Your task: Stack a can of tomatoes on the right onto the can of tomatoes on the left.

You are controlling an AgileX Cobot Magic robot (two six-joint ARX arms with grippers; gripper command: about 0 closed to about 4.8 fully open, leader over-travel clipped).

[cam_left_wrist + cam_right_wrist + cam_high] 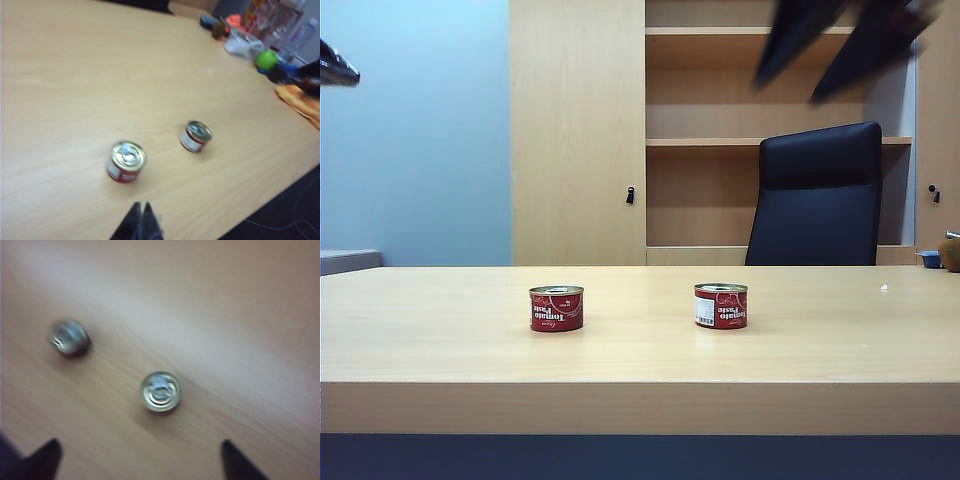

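Right pincer (137,457) gapes wide, high above the right can (160,392), left can (69,337) at ten o'clock. I'd centre, then descend straight. Left pincer (140,222) looks pinched narrow, above the counter (640,350).

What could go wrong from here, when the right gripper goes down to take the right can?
1. The right gripper hangs open high above the right can, and its view is blurred; a descent off centre might knock the can over.
2. The left can has a narrow ringed lid, so a stack placed off centre may slide off.
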